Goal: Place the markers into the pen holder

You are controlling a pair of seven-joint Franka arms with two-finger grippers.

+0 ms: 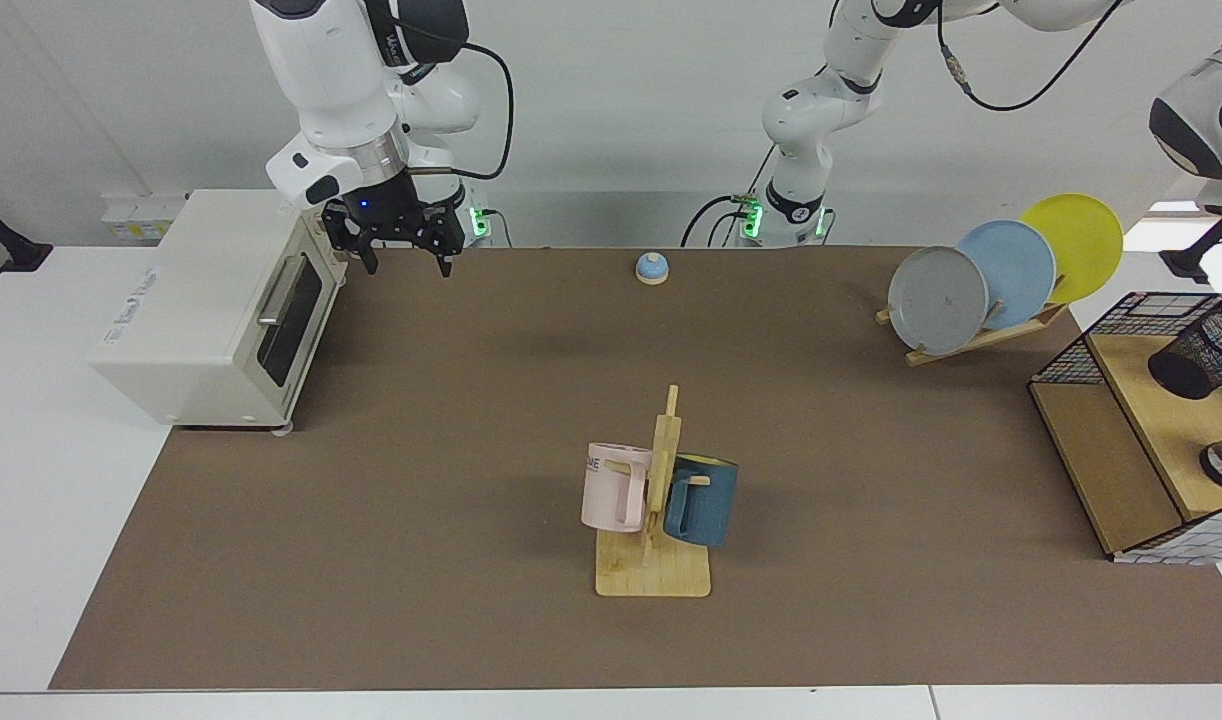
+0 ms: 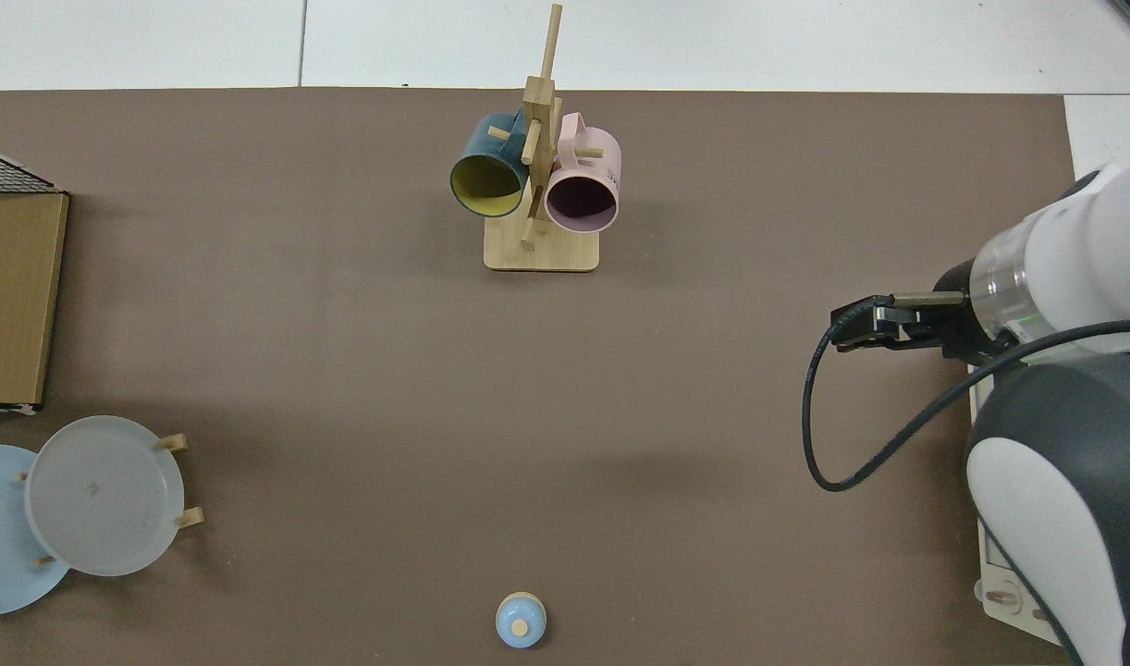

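Count at this moment: we logged one small black wire-mesh pen holder [image 1: 1199, 352], lying tilted on the upper wooden board of the black wire-grid rack [image 1: 1111, 440] at the facing view's right edge; no marker was visible to us in either view. We counted three plates on a wooden plate rack [image 1: 981, 338]: one grey plate [image 1: 936, 300], one light blue plate [image 1: 1011, 265], one yellow plate [image 1: 1076, 243]. Two mugs hung on the wooden mug tree [image 1: 656, 540] mid-table: one pink mug [image 1: 614, 486], one dark blue mug [image 1: 703, 500]. One small blue bell [image 1: 652, 267] sat near the far edge, and one cream toaster oven [image 1: 211, 305] stood on the brown table mat [image 1: 471, 420].

The right gripper [image 1: 399, 262] hung above the mat just beside the oven's top corner, fingers spread wide and holding nothing. The left gripper was out of frame; only the left arm's upper links [image 1: 821, 100] showed, reaching toward the rack side. The mug tree and plate rack stood well apart from the pen holder.
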